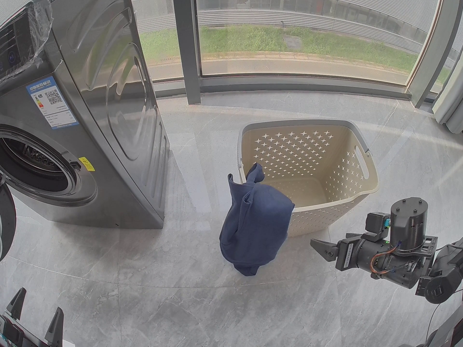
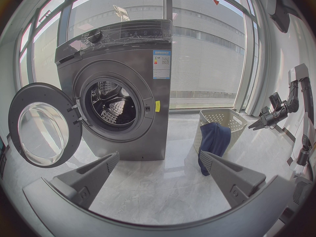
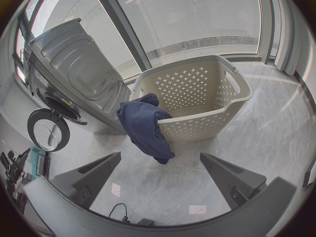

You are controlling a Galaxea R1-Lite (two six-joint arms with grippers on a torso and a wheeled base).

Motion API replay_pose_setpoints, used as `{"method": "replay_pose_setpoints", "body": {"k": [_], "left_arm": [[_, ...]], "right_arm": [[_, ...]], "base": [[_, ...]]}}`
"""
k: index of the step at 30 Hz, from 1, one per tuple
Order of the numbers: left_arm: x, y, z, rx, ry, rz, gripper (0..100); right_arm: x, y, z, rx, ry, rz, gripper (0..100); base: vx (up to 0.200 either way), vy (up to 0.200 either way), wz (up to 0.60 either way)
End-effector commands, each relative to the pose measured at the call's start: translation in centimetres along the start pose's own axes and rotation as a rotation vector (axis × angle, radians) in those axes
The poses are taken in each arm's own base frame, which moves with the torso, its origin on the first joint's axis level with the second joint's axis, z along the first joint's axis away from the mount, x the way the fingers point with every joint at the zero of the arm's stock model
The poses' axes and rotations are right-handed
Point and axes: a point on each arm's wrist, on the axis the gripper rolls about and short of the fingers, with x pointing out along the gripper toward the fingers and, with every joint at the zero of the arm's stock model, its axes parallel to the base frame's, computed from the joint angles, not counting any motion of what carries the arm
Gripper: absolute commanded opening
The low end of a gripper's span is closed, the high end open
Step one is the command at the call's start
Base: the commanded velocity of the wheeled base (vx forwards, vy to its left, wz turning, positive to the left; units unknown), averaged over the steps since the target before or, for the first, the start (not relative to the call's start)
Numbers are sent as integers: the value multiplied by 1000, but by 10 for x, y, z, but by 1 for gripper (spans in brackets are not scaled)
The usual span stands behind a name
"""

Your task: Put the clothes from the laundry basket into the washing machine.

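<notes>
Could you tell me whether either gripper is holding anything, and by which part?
Nothing is held: the left gripper and right gripper are open and empty; the blue garment hangs over the laundry basket rim.

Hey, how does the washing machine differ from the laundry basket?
The washing machine is dark grey and opens at the front, door swung wide; the laundry basket is cream, star-perforated and open on top. The washing machine's drum looks empty, while the laundry basket has a blue garment draped over its rim. Both stand on the floor by the window.
</notes>
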Motion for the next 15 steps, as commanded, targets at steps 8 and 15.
{"method": "replay_pose_setpoints", "body": {"k": [8,15], "left_arm": [[1,0,-5,-2,9,1,100],[1,0,-5,-2,9,2,100]], "right_arm": [[49,24,-7,9,37,-8,100],[69,29,-9,7,41,-18,100]], "base": [[0,0,0],[0,0,0]]}}
